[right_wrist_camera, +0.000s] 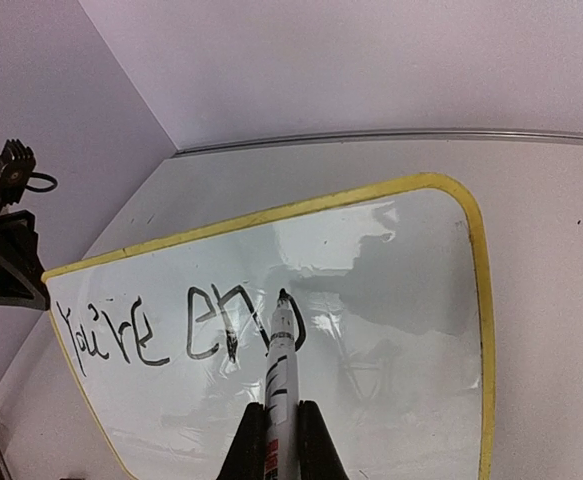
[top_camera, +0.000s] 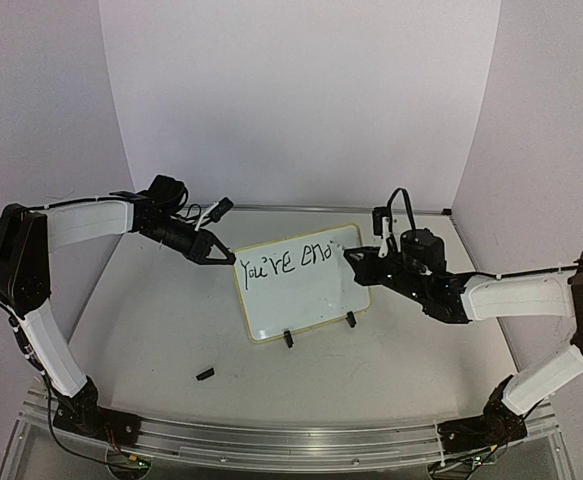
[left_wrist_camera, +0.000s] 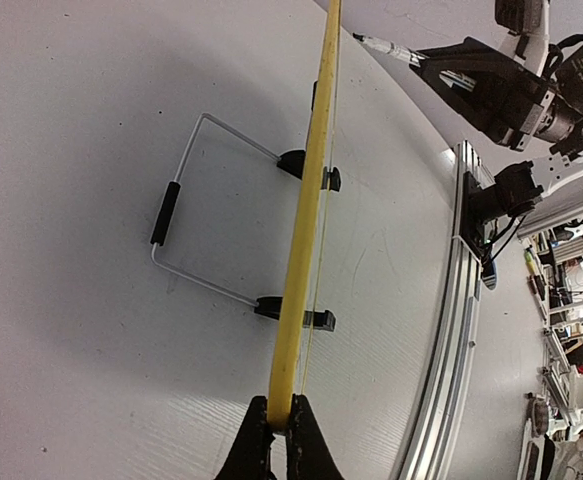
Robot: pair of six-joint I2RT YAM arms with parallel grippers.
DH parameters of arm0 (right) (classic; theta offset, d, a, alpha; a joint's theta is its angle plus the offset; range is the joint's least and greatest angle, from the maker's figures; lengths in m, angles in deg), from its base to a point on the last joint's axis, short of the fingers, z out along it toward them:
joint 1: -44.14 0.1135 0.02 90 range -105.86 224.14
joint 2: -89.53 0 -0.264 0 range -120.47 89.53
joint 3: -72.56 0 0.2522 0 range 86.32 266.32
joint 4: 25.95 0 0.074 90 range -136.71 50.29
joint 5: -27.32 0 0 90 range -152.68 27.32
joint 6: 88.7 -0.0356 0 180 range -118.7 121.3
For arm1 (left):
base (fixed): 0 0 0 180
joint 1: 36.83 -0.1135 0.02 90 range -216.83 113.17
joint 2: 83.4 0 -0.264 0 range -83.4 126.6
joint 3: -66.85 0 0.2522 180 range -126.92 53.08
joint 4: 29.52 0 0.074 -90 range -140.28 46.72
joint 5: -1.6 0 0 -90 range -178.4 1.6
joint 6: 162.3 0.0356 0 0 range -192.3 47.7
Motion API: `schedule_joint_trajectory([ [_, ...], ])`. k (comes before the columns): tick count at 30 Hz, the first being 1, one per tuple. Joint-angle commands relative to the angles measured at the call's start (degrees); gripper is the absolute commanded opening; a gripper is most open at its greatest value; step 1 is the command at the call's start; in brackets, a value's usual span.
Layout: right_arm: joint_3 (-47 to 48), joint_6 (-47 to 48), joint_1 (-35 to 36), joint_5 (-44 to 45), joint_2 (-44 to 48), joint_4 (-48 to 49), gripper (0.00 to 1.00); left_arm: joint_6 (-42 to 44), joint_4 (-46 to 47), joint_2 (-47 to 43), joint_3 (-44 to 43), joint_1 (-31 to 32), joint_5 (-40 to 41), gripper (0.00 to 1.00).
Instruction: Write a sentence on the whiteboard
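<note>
The whiteboard (top_camera: 301, 300) stands tilted on the table on two black clip feet (top_camera: 288, 339). Its face carries the sentence (top_camera: 286, 262), reading "You're eno" in black. My left gripper (top_camera: 221, 255) is shut on the board's upper left edge. In the left wrist view the fingertips (left_wrist_camera: 254, 440) pinch the yellow rim (left_wrist_camera: 306, 230). My right gripper (right_wrist_camera: 281, 440) is shut on a white marker (right_wrist_camera: 281, 370). The marker's black tip (right_wrist_camera: 283, 296) touches the whiteboard (right_wrist_camera: 401, 340) at the last letter of the sentence (right_wrist_camera: 161, 330).
A small black marker cap (top_camera: 204, 374) lies on the table in front of the board. A wire stand (left_wrist_camera: 186, 215) props the board from behind. An aluminium rail (top_camera: 291, 440) runs along the near edge. Walls close in the back and sides.
</note>
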State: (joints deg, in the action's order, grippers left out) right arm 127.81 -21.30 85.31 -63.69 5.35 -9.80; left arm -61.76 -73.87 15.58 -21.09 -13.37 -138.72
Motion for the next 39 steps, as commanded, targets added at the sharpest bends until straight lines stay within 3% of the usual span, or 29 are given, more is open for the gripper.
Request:
schedule_joint_trajectory([
  [1,-0.5,0.4,-0.2,1.0,2.9,0.1,0.00,2.2,-1.1,-0.6,-1.4,1.0,3.0,0.00],
  [20,2.6,0.8,-0.2,3.4,-2.7,-1.1,0.00,2.3,-1.1,-0.6,-1.4,1.1,2.9,0.00],
  [39,-2.9,-2.0,-0.2,3.4,-1.1,-1.5,0.00,2.3,-1.2,-0.5,-1.4,1.1,3.1,0.00],
])
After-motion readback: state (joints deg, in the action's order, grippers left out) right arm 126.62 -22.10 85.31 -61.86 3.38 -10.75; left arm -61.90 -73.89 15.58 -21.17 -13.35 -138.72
